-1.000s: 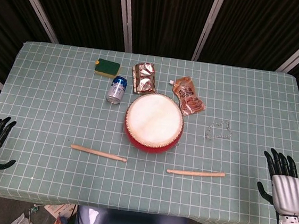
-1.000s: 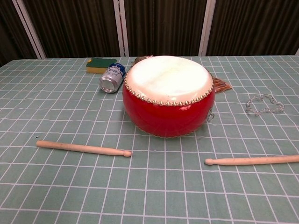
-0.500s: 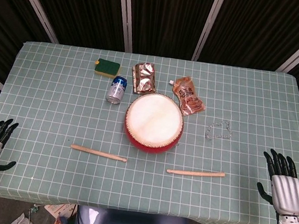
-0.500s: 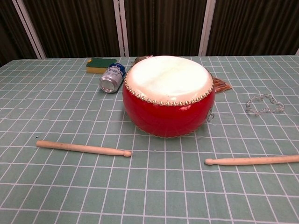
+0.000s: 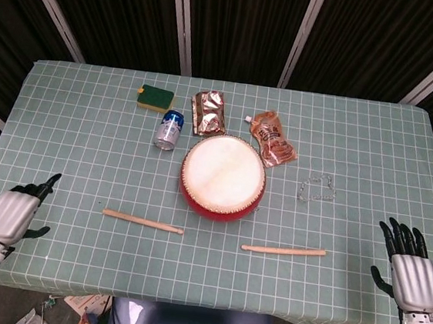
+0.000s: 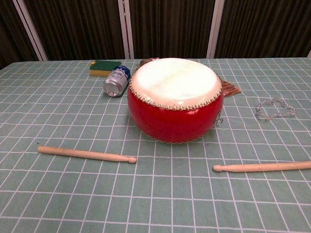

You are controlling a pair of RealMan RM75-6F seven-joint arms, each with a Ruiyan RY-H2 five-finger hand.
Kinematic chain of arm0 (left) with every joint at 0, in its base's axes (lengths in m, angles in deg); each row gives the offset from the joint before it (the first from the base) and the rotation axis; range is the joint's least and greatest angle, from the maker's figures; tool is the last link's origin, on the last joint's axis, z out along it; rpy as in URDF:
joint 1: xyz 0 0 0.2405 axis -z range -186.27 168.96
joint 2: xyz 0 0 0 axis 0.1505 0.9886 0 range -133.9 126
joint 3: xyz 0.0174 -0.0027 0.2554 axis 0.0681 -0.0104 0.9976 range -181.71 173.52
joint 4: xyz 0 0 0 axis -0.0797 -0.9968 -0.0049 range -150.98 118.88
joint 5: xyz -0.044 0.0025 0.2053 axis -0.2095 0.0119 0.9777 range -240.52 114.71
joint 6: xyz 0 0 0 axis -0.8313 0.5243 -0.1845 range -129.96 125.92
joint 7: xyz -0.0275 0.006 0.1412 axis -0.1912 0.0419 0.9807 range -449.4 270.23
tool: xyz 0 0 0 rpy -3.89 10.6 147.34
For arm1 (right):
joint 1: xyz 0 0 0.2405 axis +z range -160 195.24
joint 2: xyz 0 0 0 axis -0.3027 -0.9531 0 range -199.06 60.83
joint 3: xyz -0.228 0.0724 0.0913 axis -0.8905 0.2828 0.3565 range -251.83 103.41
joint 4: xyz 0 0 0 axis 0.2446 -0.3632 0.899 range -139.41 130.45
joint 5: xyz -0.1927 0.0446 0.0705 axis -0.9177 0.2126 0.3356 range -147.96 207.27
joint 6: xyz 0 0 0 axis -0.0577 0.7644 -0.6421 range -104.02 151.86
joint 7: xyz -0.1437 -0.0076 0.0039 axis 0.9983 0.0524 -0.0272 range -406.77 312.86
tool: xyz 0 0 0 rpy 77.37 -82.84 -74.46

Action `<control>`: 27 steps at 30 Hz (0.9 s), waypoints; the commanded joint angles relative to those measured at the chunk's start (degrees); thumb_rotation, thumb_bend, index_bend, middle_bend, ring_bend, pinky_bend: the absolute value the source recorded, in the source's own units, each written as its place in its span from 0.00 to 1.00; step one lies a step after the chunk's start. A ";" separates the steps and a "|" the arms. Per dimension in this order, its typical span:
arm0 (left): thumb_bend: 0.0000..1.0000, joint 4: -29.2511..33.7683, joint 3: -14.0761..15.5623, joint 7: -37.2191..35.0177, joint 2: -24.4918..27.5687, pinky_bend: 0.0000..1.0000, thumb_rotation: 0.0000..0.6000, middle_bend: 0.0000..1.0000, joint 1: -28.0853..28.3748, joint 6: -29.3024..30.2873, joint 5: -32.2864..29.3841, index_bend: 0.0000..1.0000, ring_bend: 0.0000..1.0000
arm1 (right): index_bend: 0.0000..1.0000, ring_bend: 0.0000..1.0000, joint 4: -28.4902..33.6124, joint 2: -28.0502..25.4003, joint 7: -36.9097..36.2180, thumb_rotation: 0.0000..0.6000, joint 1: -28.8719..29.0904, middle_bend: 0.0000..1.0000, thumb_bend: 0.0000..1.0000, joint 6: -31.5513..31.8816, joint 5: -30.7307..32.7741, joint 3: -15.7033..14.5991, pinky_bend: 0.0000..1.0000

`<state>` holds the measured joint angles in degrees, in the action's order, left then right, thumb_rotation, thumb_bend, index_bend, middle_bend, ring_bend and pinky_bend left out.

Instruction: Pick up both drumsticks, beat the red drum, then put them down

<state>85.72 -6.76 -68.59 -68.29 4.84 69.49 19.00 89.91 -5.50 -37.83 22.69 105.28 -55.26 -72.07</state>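
Fingers of the left hand (image 5: 16, 211) stay empty but now reach inward toward the left drumstick (image 5: 143, 221); the right hand (image 5: 408, 271) stays spread and empty, so picking begins.

Open cloth around drumsticks (image 5: 143, 222) (drum (image 5: 223, 177) behind).

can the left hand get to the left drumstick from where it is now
Probably yes. The left hand sits over the table's near left edge, fingers apart and holding nothing, and only bare green cloth lies between it and the left drumstick. The red drum and the can stand farther back, out of that path.
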 commanded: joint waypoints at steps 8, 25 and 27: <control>0.14 3.40 -4.21 19.01 -10.44 1.00 1.00 1.00 9.85 -9.31 -17.89 0.49 1.00 | 0.00 0.00 0.66 -0.72 -0.48 1.00 0.39 0.00 0.35 -1.44 0.83 -0.13 0.00; 0.26 -2.35 -4.35 28.42 -21.08 1.00 1.00 1.00 16.27 -7.92 -30.03 0.47 1.00 | 0.00 0.00 1.07 -0.98 -1.59 1.00 0.47 0.00 0.35 -1.65 0.64 -0.32 0.00; 0.26 -2.71 -4.41 28.47 -21.63 1.00 1.00 1.00 16.71 -7.79 -30.20 0.47 1.00 | 0.00 0.00 1.10 -1.01 -1.66 1.00 0.49 0.00 0.35 -1.73 0.73 -0.31 0.00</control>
<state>83.15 -11.12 -40.17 -89.77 21.40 61.62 -11.09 91.02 -6.50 -39.49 23.17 103.56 -54.53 -72.38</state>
